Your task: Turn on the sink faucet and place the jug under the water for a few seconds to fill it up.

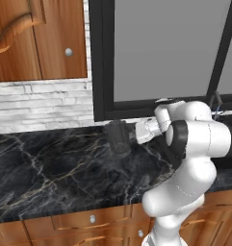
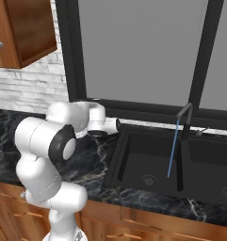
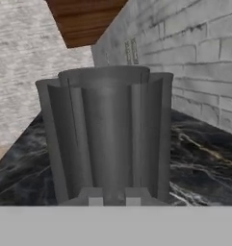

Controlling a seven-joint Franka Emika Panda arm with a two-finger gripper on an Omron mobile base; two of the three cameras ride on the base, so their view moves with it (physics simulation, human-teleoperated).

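**Water running, jug not yet at the sink**

The sink faucet [image 2: 185, 120] is already on — the water [image 2: 172, 149] falls as a thin blue line into the left basin of the sink [image 2: 133, 181]. The jug [image 1: 118, 136] is tilted, at the black marble counter [image 1: 50, 168], left of the sink (well apart from the stream). The gripper [image 1: 132, 135] sits right at it; whether its fingers clasp the jug I cannot tell. Carrying and filling remain. No legible writing anywhere.

A kitchen: marble counter [image 1: 50, 168], sink [image 2: 148, 162], wooden cabinets [image 1: 38, 38].
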